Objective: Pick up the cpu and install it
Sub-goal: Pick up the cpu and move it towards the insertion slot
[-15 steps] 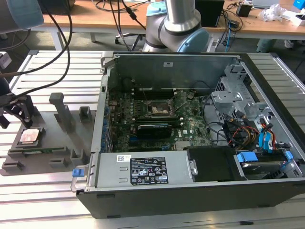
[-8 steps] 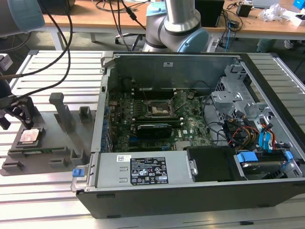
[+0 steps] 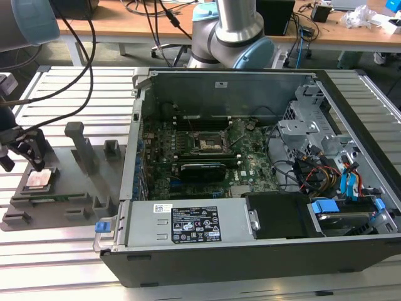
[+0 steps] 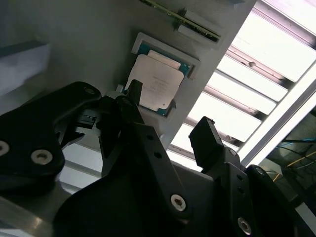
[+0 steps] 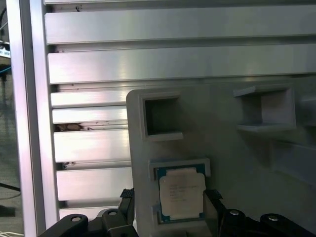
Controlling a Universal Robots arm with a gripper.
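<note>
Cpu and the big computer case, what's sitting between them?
In the exterior view, grey upright posts of the holder tray stand between the cpu and the computer case.

Cpu [image 3: 39, 180] [image 5: 181, 191] lies in a pocket of the holder [image 3: 84, 182], on the slatted table [image 3: 69, 94] at the exterior view's left. Gripper [image 3: 37, 164] hangs right above it, one finger out to each side. Computer case [image 3: 250, 254] sits just beside the holder, at the exterior view's right. Inside, the socket [image 3: 210, 143] lies farther from the camera than the expansion card [image 3: 202, 169].
</note>
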